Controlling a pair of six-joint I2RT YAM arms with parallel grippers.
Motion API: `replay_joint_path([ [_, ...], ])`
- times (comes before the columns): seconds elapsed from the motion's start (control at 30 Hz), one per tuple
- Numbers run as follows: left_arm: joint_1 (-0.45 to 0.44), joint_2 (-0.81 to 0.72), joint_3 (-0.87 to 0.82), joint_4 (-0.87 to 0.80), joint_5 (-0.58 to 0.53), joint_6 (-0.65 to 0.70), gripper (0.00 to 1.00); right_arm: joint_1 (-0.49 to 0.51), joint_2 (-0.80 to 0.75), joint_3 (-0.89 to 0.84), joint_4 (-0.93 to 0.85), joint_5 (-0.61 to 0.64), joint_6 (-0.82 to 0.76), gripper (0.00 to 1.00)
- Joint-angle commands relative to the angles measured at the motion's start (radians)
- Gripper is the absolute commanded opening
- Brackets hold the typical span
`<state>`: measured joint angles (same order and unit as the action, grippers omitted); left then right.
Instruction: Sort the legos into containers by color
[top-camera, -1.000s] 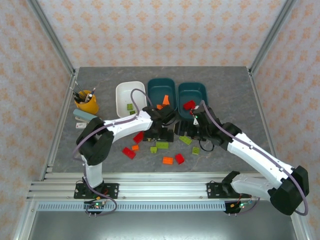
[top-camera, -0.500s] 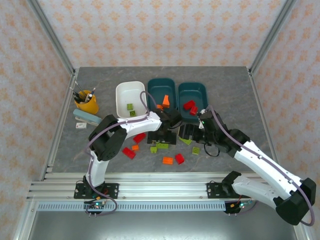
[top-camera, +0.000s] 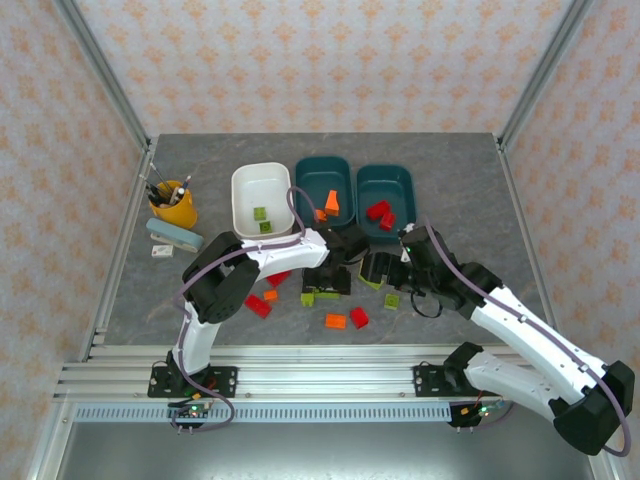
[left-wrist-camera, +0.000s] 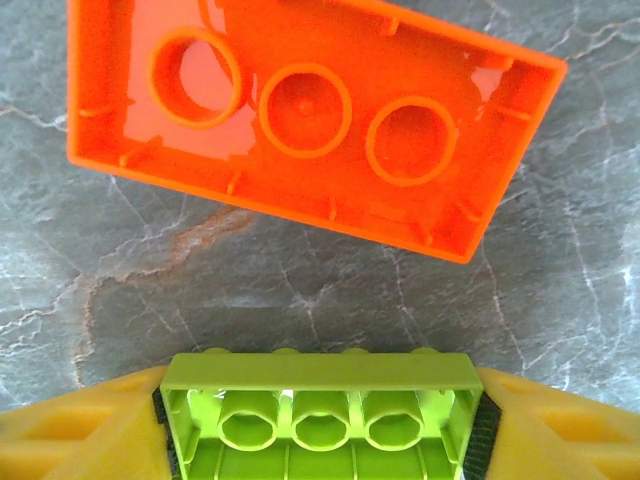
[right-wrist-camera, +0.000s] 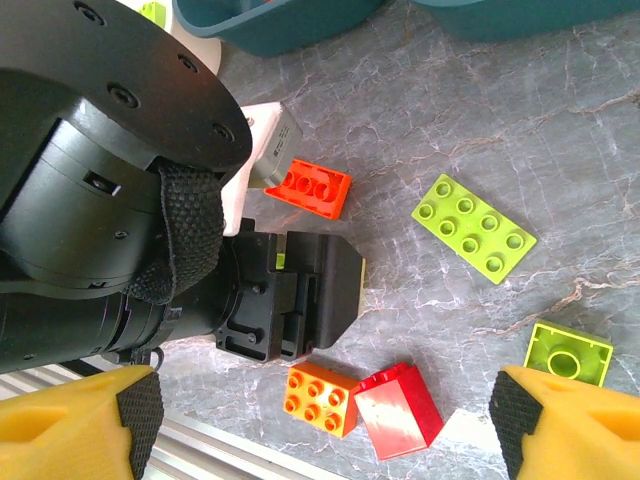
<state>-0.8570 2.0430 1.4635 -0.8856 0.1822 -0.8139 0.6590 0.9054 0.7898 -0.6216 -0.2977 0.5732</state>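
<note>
Left gripper (left-wrist-camera: 320, 440) clamps a glossy lime brick (left-wrist-camera: 320, 395) by its short ends, tubed hollow underside showing, over the grey marbled counter (left-wrist-camera: 300, 290) beside an upturned rectangular orange brick (left-wrist-camera: 310, 110). Right gripper (right-wrist-camera: 325, 410) is spread wide and holds nothing, above a smooth blocky red brick (right-wrist-camera: 400, 408).

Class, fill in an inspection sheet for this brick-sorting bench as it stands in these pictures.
Surface: grey marbled table, no spills seen.
Job's things: white tub holds green bricks; middle teal tub holds two orange bricks; right teal tub holds red bricks; loose bricks in all three colours lie on the table.
Clutter: cup of pens, stapler-like item beside it.
Grippers: left gripper clamps a lime green brick by its ends; right gripper open above loose bricks.
Cables: purple cables loop along each arm.
Surroundings: patterned walls, metal frame posts.
</note>
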Motion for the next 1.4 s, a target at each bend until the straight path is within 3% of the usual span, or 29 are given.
replay_joint_path([
  [0.0,-0.002,0.044,-0.008,-0.024,-0.037,-0.004,0.64,-0.006,-0.017,-0.006,-0.019,0.028,0.007,0.87],
  [0.2,-0.001,0.032,-0.003,-0.034,-0.073,0.010,0.57,-0.005,-0.023,-0.006,-0.026,0.032,0.007,0.87],
  [0.63,0.002,-0.060,0.104,-0.147,-0.146,0.053,0.58,-0.006,-0.019,-0.002,-0.017,0.037,0.005,0.87],
  [0.87,0.051,-0.115,0.139,-0.186,-0.159,0.070,0.58,-0.005,-0.003,0.011,-0.010,0.030,-0.004,0.87],
  [1.03,0.140,-0.171,0.164,-0.221,-0.170,0.109,0.58,-0.006,0.039,0.042,0.015,0.011,-0.023,0.87],
  [1.37,0.447,-0.148,0.303,-0.233,-0.171,0.254,0.58,-0.006,0.253,0.170,0.146,-0.055,-0.038,0.87],
])
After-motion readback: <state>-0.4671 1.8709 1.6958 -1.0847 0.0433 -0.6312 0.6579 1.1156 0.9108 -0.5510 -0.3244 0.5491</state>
